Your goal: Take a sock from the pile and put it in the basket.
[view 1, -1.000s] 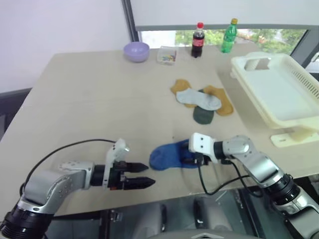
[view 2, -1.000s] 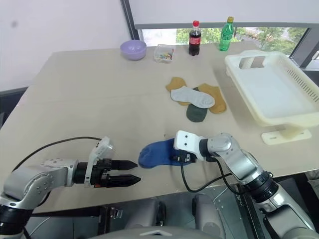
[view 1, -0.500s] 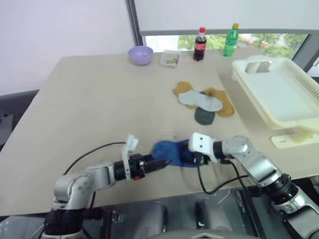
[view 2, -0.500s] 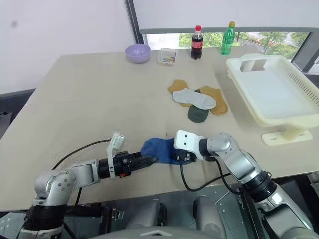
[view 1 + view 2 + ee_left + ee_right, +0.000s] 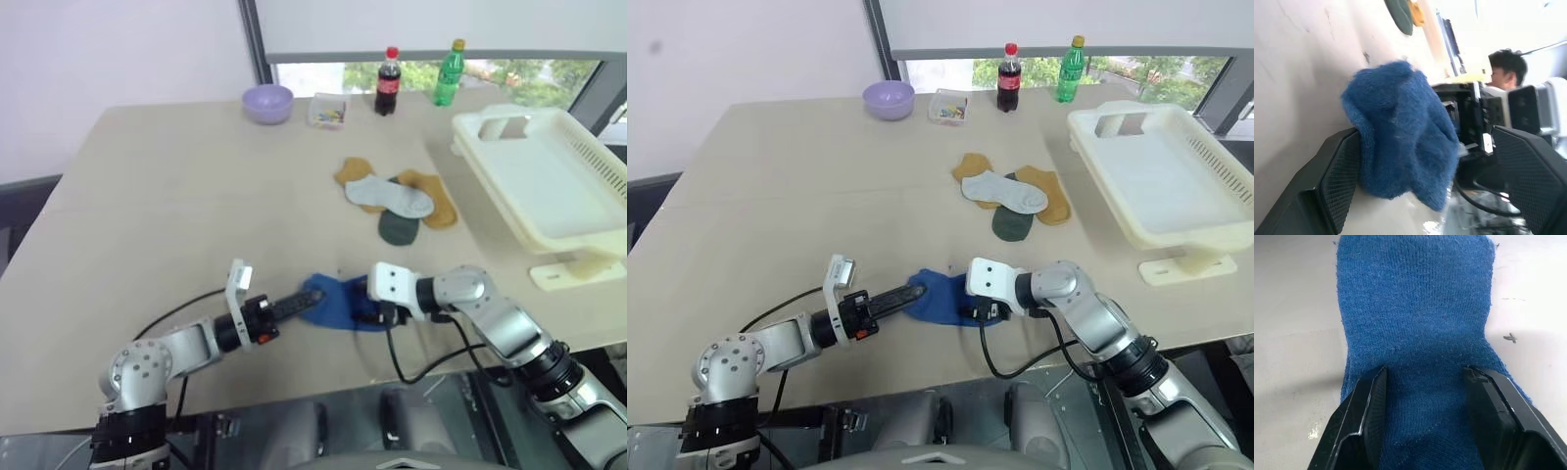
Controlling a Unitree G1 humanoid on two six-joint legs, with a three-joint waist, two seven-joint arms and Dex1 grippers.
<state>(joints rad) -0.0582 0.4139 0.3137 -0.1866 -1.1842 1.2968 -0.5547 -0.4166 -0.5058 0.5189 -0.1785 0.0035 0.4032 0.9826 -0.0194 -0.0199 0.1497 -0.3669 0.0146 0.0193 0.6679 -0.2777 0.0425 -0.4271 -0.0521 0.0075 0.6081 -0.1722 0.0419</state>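
Handling the sock [image 5: 338,302] calls for a pinch through bunched fabric: judged soft, light and limp, it will sag and fold rather than hold shape. At the worktop's [image 5: 176,196] near edge, the left tool [image 5: 302,304] stands released, fingers spread around the sock's bunched end. The right tool [image 5: 1425,382] grips the sock's opposite end, fingers pressed into the knit. Toward the far edge lies the pile [image 5: 397,204]; the basket [image 5: 588,166] sits at the right edge.

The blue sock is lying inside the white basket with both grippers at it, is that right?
Not quite. The blue sock lies on the table, not in the basket; the left eye view shows this. The left gripper and right gripper are at it.
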